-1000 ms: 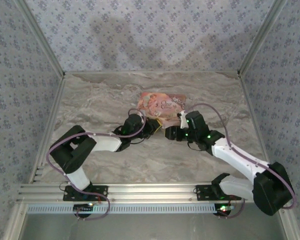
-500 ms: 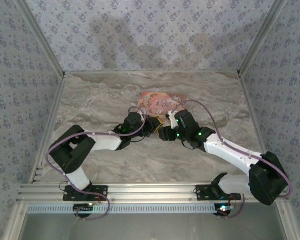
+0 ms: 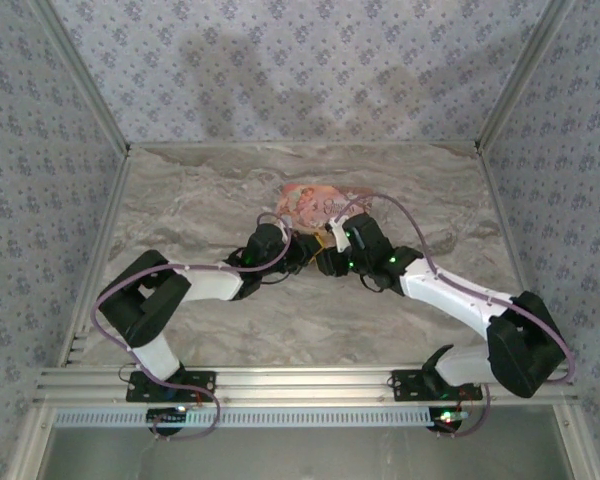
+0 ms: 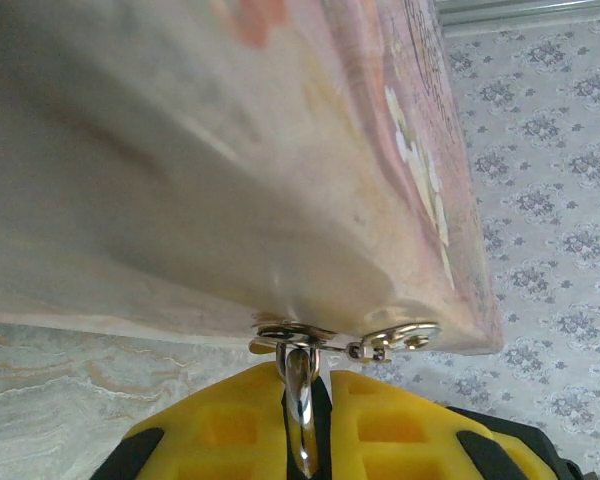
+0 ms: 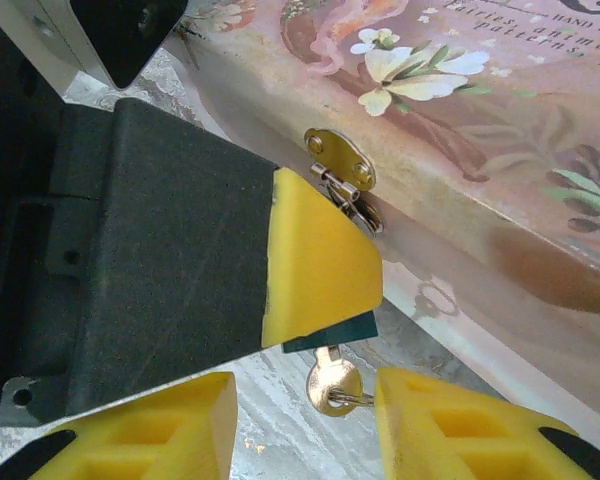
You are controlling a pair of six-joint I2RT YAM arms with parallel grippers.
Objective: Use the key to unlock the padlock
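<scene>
Left gripper: we see its yellow pads pressed together on a thin metal loop that hangs from the box's hasp.
Padlock: we find it below the hasp at the front edge of the box, pinched in the left gripper. Just a teal corner shows under that gripper's yellow tip.
Key: brassy gold. We see it hanging straight down from the underside of the padlock, with a small ring through its head.
Right gripper: spread. We see one yellow finger on each side of the key. The ring comes close to one finger, and we cannot tell whether they touch.
Box: pink with a floral print. It lies on the marble-patterned table, its hasp side facing both grippers.
Arms: in the top view we see both wrists meeting at the near edge of the box, just beside each other.
</scene>
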